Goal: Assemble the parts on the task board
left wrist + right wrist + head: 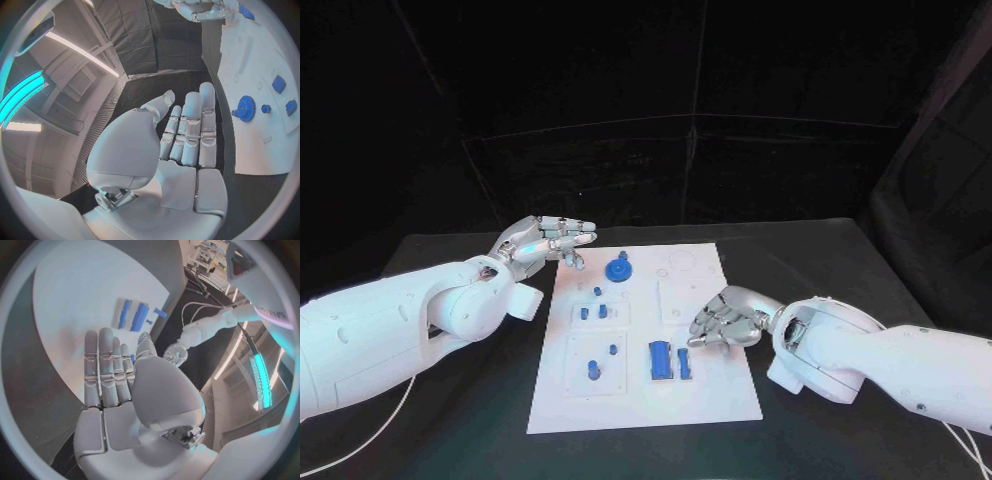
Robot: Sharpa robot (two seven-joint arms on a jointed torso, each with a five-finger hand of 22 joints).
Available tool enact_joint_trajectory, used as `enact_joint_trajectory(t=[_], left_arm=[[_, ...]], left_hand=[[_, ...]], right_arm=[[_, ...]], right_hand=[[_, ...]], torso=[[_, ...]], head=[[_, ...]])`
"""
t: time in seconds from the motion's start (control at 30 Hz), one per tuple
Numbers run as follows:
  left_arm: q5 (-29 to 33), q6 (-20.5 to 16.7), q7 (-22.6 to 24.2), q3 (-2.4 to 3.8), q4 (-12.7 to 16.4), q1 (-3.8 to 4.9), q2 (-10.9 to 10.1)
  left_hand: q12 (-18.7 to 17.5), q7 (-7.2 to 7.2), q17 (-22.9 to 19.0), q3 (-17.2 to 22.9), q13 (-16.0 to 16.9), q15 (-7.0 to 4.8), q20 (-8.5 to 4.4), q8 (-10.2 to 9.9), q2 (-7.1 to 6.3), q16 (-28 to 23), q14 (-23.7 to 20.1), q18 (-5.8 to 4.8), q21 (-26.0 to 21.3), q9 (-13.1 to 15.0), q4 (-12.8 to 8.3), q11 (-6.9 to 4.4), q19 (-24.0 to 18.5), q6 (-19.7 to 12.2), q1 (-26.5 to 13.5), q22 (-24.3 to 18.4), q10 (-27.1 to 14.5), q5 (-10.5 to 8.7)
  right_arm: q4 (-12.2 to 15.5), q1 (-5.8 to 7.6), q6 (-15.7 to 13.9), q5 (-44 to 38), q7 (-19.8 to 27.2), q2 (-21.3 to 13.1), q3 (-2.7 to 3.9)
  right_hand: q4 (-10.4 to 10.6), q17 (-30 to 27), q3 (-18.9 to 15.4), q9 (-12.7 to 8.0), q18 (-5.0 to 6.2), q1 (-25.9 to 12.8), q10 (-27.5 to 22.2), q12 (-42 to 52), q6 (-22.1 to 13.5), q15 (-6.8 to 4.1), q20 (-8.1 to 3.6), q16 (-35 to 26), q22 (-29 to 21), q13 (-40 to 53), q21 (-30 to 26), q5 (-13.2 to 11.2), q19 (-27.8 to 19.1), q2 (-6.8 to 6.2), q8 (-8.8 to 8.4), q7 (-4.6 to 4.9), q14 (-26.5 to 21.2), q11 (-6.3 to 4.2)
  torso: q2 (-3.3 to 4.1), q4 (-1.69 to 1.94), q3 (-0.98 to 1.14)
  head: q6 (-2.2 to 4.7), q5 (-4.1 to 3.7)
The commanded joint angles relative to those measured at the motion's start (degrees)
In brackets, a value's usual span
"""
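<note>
My left hand (pixel 548 240) hung at the far left corner of the task board (pixel 718 400), fingers apart, nothing in it; I judged it parked clear of the work. My right hand (pixel 724 320) hovered over the board's right side, fingers spread, empty, just beside the long blue bars (pixel 669 361). The gear (pixel 619 269) lay near the far edge. Smaller blue parts (pixel 594 311) sat mid-board on the desk (pixel 459 250).
</note>
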Motion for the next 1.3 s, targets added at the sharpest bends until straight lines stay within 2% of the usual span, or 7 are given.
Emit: enact_joint_trajectory(t=[0.03,0.7,0.73,0.93,0.97,1.0,1.3], left_arm=[[2.98,0.12,2.35,0.05,-0.21,0.05,0.18],[10.45,-6.76,8.37,0.15,-11.5,-1.34,7.72],[7.76,-3.78,5.2,0.08,-10.82,-1.35,7.31],[7.47,-6.15,5.44,0.55,-9.26,-1.9,6.94],[7.31,-7.39,5.56,0.8,-8.45,-2.18,6.75],[7.2,-8.33,5.66,0.98,-7.83,-2.4,6.6],[5.37,-23.16,7.13,3.92,1.89,-5.78,4.31]], left_hand=[[1.02,0.22,-2.57,-0.94,0.1,0.25,0.28,0.33,0.18,-4.7,-2.75,0.83,-2.81,-0.01,0.32,0.18,-2.58,-0.15,-0.92,-1.76,0.38,0.29],[-12.75,0.43,-19.67,-3.6,-0.57,6.24,7.4,-1.76,0.88,-43.2,-8.81,0.98,-26.54,-0.1,2.8,2.57,-19.7,0.86,-0.78,-20.99,5.95,0.33],[-15.58,-2.83,-21.53,-8.29,-4.1,3.32,2.76,-3.47,4.53,-46.28,-25.34,-2.89,-28.97,-3.82,2.61,-0.74,-32.46,-15.12,-23.78,-25.24,-10.43,-3.54],[-17.22,-4.23,-26.43,-10.49,-4.1,2.52,0.86,-7.99,4.53,-48.06,-32.19,-3.22,-30.21,-3.82,2.61,-1.73,-38.06,-22.11,-33.17,-27.33,-17.25,-3.54],[-17.63,-4.62,-26.43,-11.14,-4.1,2.19,0.24,-7.99,4.53,-48.52,-34.33,-3.79,-30.53,-3.82,2.61,-2.12,-39.76,-24.21,-36.13,-27.91,-19.38,-3.54],[-17.76,-4.78,-26.43,-11.35,-4.1,2.07,0.03,-7.99,4.53,-48.64,-35.07,-3.8,-30.67,-3.82,2.61,-2.25,-40.35,-24.94,-37.15,-28.11,-20.11,-3.54],[-23.26,-10.63,-26.43,-14.13,-4.1,-2.5,-2.63,-7.99,4.53,-50.61,-44.5,-5.03,-35.17,-3.82,2.61,-7.47,-47.76,-34.23,-50.17,-30.63,-29.47,-3.54]], right_arm=[[-4.06,1.38,-1.31,24.05,20.1,1.28,0.08],[-32.83,4.59,2.4,43.52,36.59,16.76,0.7],[-31.66,4.48,1.24,38.96,32.05,16.1,0.64],[-29.81,4.35,-1.13,40.49,32.61,15.67,0.64],[-28.85,4.28,-2.37,41.29,32.91,15.44,0.64],[-28.12,4.23,-3.32,41.9,33.13,15.27,0.64],[-16.94,3.44,-17.7,51.17,36.55,12.65,0.67]], right_hand=[[-1.63,-6.43,-0.09,-1.66,-0.56,2.2,-1.1,-5.39,-1.15,3.06,2.41,-10.75,-5.98,-7.63,-9.76,-0.95,-4.74,0.13,-1.28,1.63,-5.83,1.46],[-11.08,-27.45,1.27,-12.81,0.68,-1.21,2.76,-14.59,-0.55,5.33,6.04,-29.21,-21.67,-34.24,-30.81,-1.8,3.09,3.61,-2.76,1.68,-3.42,3.19],[-11.05,-28.41,5.54,-14.67,-2.96,-25.52,-15.4,-18.42,-16.43,3.05,1.71,-32.78,-23.79,-38.44,-34.73,-4.29,-13.03,1.45,-6.31,-1.94,-21.95,0.16],[-11.05,-32.86,7.31,-16.0,-3.07,-36.13,-23.17,-18.42,-22.92,2.4,0.56,-32.78,-25.47,-38.44,-37.55,-5.55,-19.76,0.5,-6.31,-3.12,-30.42,-0.56],[-11.05,-32.86,7.92,-20.27,-3.91,-39.54,-25.71,-18.42,-25.11,-1.76,0.01,-32.78,-25.83,-38.44,-38.19,-5.92,-22.01,0.2,-6.31,-3.57,-33.07,-0.93],[-11.05,-32.86,8.03,-20.27,-3.94,-40.31,-26.28,-18.42,-25.61,-1.76,-0.11,-32.78,-25.91,-38.44,-38.34,-5.99,-22.5,-3.86,-6.31,-3.68,-33.66,-1.02],[-11.05,-32.86,10.51,-20.27,-5.18,-54.29,-36.69,-18.42,-34.63,-1.76,-2.35,-32.78,-30.5,-38.44,-40.91,-10.8,-31.69,-3.86,-6.31,-5.63,-44.46,-5.8]], torso=[[-1.15,-0.13,-0.35],[-3.28,-0.82,-0.46],[-3.26,-0.82,-0.59],[-4.03,-0.69,-0.2],[-4.43,-0.63,0.0],[-4.69,-0.59,0.14],[-5.5,-0.46,0.55]], head=[[1.01,-0.11],[6.64,0.61],[6.2,0.49],[5.58,1.68],[5.26,2.3],[5.05,2.7],[4.39,3.95]])
